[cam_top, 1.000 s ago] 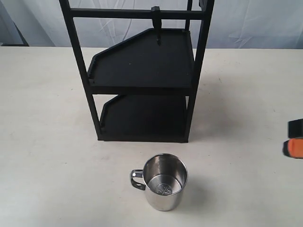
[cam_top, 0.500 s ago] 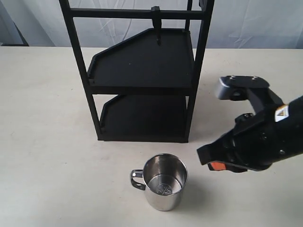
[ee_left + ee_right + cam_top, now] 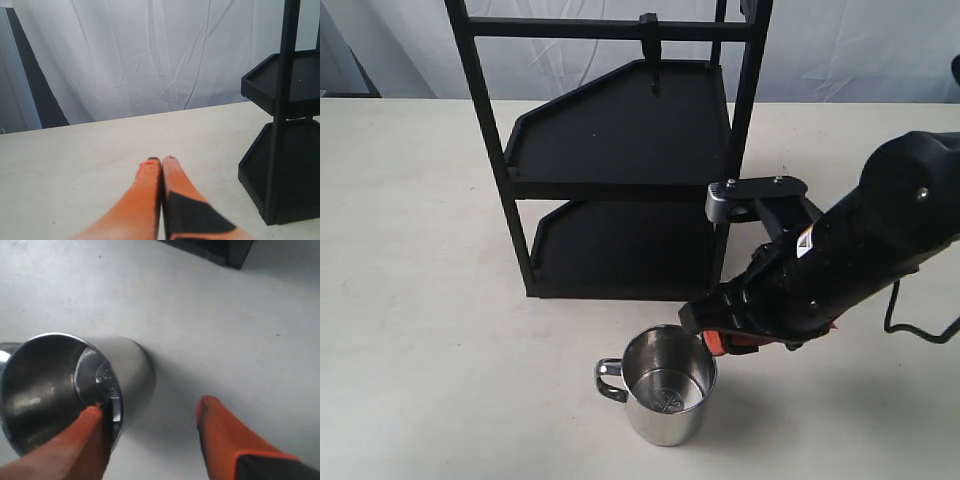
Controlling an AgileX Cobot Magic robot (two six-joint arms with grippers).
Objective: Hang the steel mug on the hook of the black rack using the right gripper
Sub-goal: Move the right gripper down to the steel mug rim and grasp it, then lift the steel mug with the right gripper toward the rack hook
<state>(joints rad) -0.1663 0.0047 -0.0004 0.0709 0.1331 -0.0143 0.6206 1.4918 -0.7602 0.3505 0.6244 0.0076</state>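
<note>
Steel mug is standing before the rack; the open right gripper is straddling its rim.

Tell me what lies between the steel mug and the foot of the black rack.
Only bare table. In the exterior view, nothing rests on the strip between the steel mug and the black rack, though the right tool hangs above its right end, beside the mug's rim.
</note>
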